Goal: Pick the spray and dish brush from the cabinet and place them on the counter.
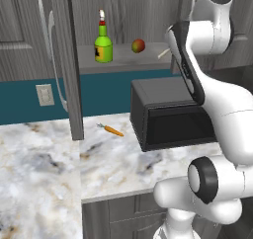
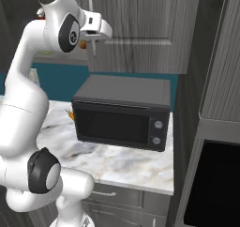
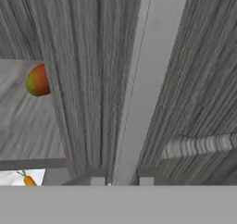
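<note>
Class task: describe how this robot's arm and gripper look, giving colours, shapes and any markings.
The arm has rounded glossy white segments, with dark grey round caps at the joints. The gripper is a white boxy hand with two thin grey fingers. No cables are visible, but one joint cap has a small light symbol.

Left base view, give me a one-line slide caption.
Spray, apple and dish brush sit in the open cabinet above carrot and microwave.

No words or numbers to read anywhere. Yellow-and-black label on the spray (image 1: 103,46), but its marks too small to make out.
</note>
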You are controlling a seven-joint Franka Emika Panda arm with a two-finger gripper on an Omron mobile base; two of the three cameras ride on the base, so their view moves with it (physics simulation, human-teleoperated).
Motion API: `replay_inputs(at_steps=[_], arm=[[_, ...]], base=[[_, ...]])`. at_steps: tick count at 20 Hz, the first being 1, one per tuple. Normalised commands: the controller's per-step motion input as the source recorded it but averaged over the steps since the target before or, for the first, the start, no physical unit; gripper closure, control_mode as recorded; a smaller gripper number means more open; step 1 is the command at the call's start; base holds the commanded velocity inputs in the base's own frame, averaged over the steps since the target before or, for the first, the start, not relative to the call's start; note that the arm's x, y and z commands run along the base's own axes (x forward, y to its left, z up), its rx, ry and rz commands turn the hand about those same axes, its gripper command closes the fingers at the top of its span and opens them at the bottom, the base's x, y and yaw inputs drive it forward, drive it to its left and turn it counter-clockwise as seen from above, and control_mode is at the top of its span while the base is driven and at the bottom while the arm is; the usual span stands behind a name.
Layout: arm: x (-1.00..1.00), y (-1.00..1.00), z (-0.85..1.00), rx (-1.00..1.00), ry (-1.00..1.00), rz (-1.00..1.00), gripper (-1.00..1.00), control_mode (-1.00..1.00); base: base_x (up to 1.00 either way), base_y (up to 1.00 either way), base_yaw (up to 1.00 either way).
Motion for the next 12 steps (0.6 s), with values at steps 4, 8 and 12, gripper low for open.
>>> replay_inputs(at_steps=[4, 8, 12], arm=[[-0.83, -0.17, -0.06, 0.06, 0.00, -0.07, 1.00, -1.00], [-0.78, -0.17, -0.06, 0.04, 0.00, -0.07, 1.00, -1.00], [-0.77, -0.23, -0.06, 0.03, 0.00, -0.07, 1.00, -1.00]], base=[[0.00, 0.00, 0.00], [0.00, 0.00, 0.00], [0.00, 0.00, 0.00]])
